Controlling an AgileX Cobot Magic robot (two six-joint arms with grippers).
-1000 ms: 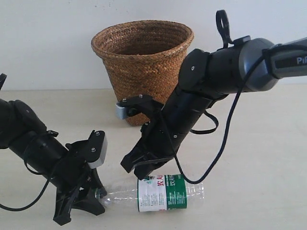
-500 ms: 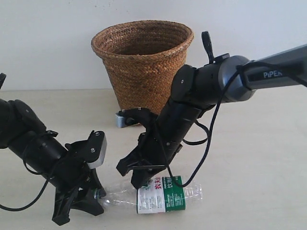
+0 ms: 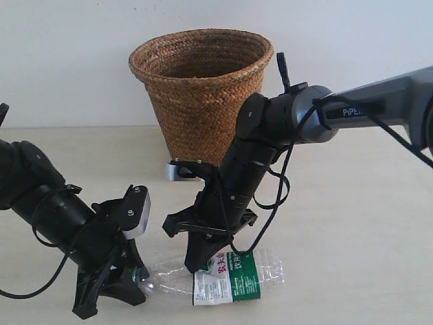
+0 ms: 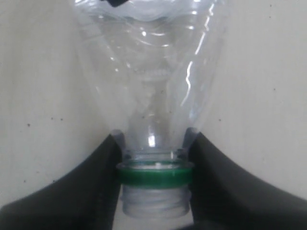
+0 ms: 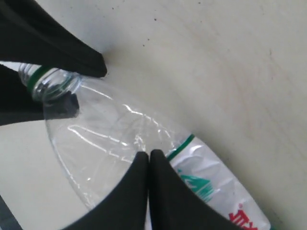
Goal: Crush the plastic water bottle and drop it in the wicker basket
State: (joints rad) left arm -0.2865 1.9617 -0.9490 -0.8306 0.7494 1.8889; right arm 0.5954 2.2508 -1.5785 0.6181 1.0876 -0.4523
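**Crushing under way — bottle (image 3: 226, 276) pinned flat on the bench (image 3: 352, 223)**
The left tool (image 4: 154, 160) is clamped on the bottle's neck. The right tool (image 5: 148, 160), tips pressed together, bears on the clear shoulder. The next move likely calls for a harder push down, then a lift — to the basket (image 3: 196, 112) standing behind both tools.

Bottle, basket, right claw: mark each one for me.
Bottle (image 3: 229, 279): exterior view, on the label, mid-body.
Basket (image 3: 201, 108): exterior view, woven front wall.
Right claw (image 5: 148, 155): right wrist view, between its closed fingertips.
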